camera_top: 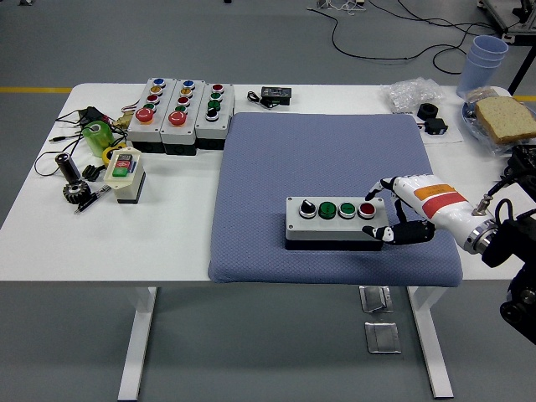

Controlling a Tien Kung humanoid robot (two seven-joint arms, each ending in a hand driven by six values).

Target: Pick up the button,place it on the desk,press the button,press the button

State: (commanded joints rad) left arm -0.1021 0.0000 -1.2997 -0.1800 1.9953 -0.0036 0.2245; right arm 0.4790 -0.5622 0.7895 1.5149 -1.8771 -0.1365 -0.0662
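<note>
- The right hand's [408, 209] fingers [387, 185] are loosely spread, gripping nothing, at the right end of the button box [337, 223].
- The box lies flat on the blue mat [327, 159].
- The mat covers part of the white surface [109, 243].

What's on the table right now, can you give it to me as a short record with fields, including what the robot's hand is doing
surface: white table with a blue mat
target: grey button box on the mat, with one black knob, two green buttons and one red button
right hand: at the box's right end, by the red button, thumb at the box's front corner
left hand: not in view
far left: three more button boxes
far right: stacked cups, bread
</note>
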